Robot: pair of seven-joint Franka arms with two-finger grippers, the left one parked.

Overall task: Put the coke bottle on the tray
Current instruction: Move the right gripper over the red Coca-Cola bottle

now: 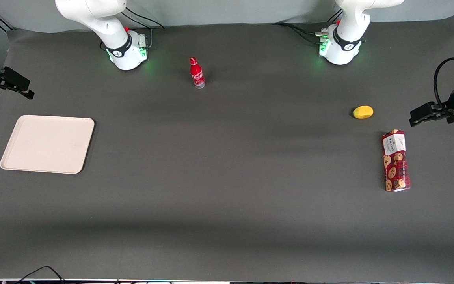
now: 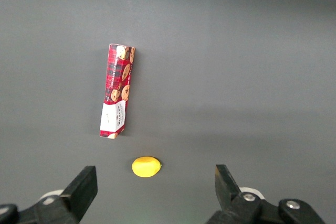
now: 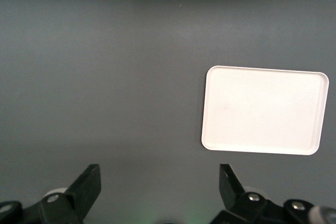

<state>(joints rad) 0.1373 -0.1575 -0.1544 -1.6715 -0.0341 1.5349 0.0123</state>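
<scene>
Front view gives you the whole dark grey bench (image 1: pixel 227 189): the coke bottle (image 1: pixel 197 73) stands upright on it, red cap up and clear base down, near the robot bases and farther from the front camera than anything else on the surface. Your tray (image 1: pixel 47 144) lies flat and bare toward the working arm's end of the bench, nearer the front camera than the bottle and well apart from it. Your tool (image 1: pixel 22 90) hangs in the air at that same end, above the bench edge, a little farther from the front camera than the tray and touching nothing. Look at the right wrist view and you see its two black fingers (image 3: pixel 86 187) spread wide with only grey bench between them, so the tool is open and holding nothing; the cream-white tray (image 3: pixel 265 110) shows there too, with its low rim and rounded corners, clear of the fingers. Toward the parked arm's end of the bench you have a yellow lemon-like fruit (image 1: pixel 363 112) and a red cookie-print box (image 1: pixel 396 160) lying on its side, the box nearer the front camera than the fruit and apart from it. Both sit well away from the bottle and the tray.
</scene>
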